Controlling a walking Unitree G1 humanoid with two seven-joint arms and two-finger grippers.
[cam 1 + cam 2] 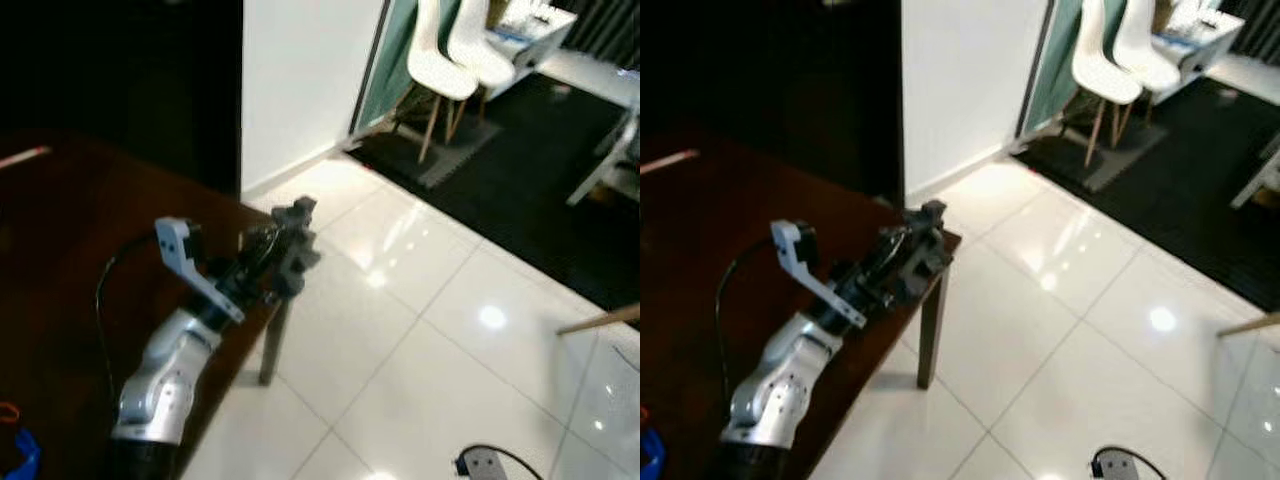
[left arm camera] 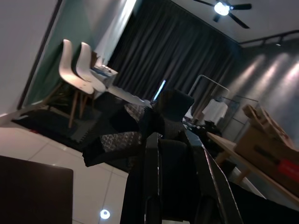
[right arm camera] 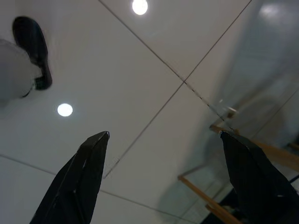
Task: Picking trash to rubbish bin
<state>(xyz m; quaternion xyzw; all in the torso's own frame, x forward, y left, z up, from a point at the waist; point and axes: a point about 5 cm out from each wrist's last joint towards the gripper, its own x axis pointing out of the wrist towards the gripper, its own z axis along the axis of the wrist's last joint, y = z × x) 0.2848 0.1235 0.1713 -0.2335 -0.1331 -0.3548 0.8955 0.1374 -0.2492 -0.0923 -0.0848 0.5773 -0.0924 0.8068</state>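
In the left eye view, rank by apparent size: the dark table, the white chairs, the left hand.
1. Dark table, largest.
2. Left hand, holding a dark object.
3. White chairs, smallest, but far off, so true size unsure.

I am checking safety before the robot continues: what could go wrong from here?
1. The left gripper holds a dark piece of trash past the corner of the dark wooden table; it may fall on the glossy tiled floor.
2. A black cable on the right arm could snag.
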